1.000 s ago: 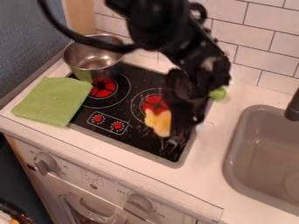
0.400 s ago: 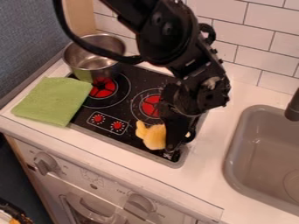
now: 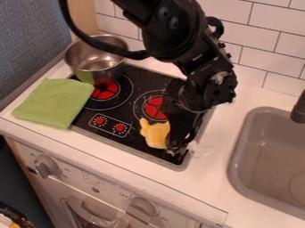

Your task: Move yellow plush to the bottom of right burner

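The black gripper (image 3: 174, 148) hangs low over the front right part of the stove, its lower end against the right side of the yellow plush (image 3: 156, 134). The plush lies just below the red right burner (image 3: 155, 107), toward the stove's front edge. Part of the plush is hidden behind the gripper, and so is the burner's right side. Whether the gripper holds the plush cannot be made out.
A metal pot (image 3: 96, 60) stands at the stove's back left corner. The green cloth (image 3: 53, 103) lies over the left edge, beside the left burner (image 3: 105, 89). At the right is the grey sink (image 3: 268, 156), with a dark faucet (image 3: 299, 111) above it.
The gripper came down and toward the stove's front. The yellow plush moved from over the right burner's lower part to below it, then shifted very slightly back up. Pot and cloth stayed put.
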{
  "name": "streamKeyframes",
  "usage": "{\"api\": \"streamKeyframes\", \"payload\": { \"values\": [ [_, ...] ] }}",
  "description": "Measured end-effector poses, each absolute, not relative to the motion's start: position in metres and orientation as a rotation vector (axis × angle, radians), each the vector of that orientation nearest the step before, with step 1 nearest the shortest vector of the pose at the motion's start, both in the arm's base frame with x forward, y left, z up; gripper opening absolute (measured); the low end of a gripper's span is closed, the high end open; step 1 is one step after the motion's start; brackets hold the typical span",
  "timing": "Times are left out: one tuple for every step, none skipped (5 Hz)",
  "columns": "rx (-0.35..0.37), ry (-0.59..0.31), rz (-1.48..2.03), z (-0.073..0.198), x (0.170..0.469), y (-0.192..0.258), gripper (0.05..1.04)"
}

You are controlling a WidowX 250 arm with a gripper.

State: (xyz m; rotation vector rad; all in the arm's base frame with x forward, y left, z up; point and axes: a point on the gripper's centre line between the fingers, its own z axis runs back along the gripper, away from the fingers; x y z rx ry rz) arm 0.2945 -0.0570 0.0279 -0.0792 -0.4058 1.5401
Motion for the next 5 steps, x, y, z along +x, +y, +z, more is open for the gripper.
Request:
{"api": "streamKeyframes", "payload": {
  "values": [
    [-0.079,-0.379,1.546,0.037,0.296,-0.054,1.001],
    [-0.128,-0.390,1.536,0.061,0.302,-0.057,1.001],
    [-0.174,-0.337,1.516,0.095,0.307,-0.058,1.001],
    [-0.243,-0.348,1.491,0.130,0.302,-0.060,1.001],
    [-0.259,-0.318,1.456,0.144,0.296,-0.057,1.001]
  ]
}}
